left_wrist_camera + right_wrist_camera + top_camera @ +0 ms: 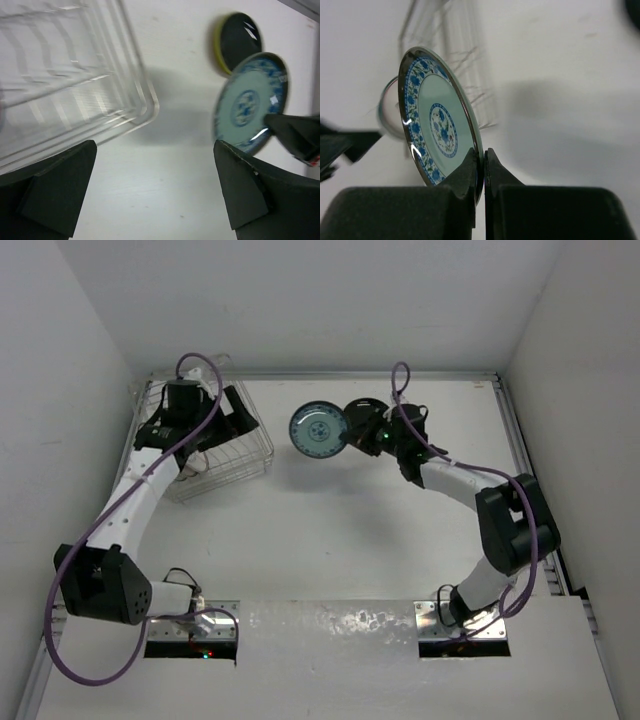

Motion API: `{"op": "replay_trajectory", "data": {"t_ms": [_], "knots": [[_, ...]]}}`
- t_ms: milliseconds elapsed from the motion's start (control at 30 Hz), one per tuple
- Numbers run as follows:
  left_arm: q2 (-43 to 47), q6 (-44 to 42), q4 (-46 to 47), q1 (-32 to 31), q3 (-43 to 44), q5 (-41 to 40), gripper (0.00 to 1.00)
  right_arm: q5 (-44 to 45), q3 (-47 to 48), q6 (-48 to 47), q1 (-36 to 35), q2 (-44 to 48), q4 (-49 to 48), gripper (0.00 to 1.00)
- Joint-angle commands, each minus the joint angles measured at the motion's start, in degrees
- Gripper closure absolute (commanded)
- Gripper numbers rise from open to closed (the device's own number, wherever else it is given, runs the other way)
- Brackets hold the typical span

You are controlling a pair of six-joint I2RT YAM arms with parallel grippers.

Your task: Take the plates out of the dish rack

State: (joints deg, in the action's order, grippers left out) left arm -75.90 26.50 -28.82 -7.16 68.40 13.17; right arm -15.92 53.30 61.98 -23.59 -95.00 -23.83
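My right gripper [484, 162] is shut on the rim of a teal plate with blue flowers [435, 120], holding it roughly flat, face up, above the table, right of the dish rack [225, 445]. The overhead view shows this plate [318, 429] facing the camera, with the right gripper [350, 432] at its right edge. A black plate with a yellow rim [240, 40] rests on the table just beyond it and shows partly behind the right wrist [362, 408]. My left gripper [155, 190] is open and holds nothing, hovering by the rack's right corner [245, 420].
The rack's clear tray [75, 75] fills the upper left of the left wrist view, its wire bars blurred. White walls close in the table at the back and on both sides. Purple cables loop above both arms.
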Motion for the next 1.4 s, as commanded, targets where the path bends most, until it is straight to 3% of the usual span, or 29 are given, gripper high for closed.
{"op": "replay_trajectory", "data": {"t_ms": [0,133,433,533,567,667,700,933,1033,1133,1367], "knots": [[4.4,-3.9,-6.1,-0.4,4.5,-17.2,0.00,9.2,0.8,-0.1,5.4,2.3,8.2,1.00],[7.9,-6.7,-9.7,-0.4,5.7,-25.1,0.00,10.2,7.4,-2.7,12.2,-3.3,15.0,1.00],[10.3,-9.9,-12.0,-0.3,4.6,-29.0,0.00,7.0,31.7,-9.4,17.9,-21.3,31.8,0.91],[10.5,-10.2,-12.0,-0.2,3.6,-29.9,0.00,7.0,34.6,-10.6,18.1,-23.9,34.4,0.61],[10.8,-10.2,-12.1,-0.3,3.3,-30.4,0.00,7.0,34.6,-10.6,18.1,-24.0,34.7,0.36],[11.6,-10.0,-12.3,-0.2,3.1,-31.9,0.00,8.4,32.8,-11.3,17.9,-21.9,34.3,0.06],[11.6,-9.6,-12.3,-0.2,3.2,-32.2,0.00,9.0,32.3,-12.0,17.7,-21.0,34.5,0.01],[9.5,-5.1,-12.2,-0.1,2.8,-40.5,0.00,16.7,32.4,-23.0,13.1,-14.1,46.2,0.01],[6.6,-3.6,-11.1,0.0,3.0,-45.9,0.00,17.9,22.9,-25.7,10.3,-5.2,41.3,0.01],[0.9,-3.2,-12.5,2.6,6.3,-46.0,0.03,17.3,15.7,-28.6,7.3,0.6,37.7,0.01],[-10.7,-2.2,-14.5,6.5,13.4,-46.9,0.34,8.2,3.1,-28.5,5.8,10.1,31.8,0.01]]}}
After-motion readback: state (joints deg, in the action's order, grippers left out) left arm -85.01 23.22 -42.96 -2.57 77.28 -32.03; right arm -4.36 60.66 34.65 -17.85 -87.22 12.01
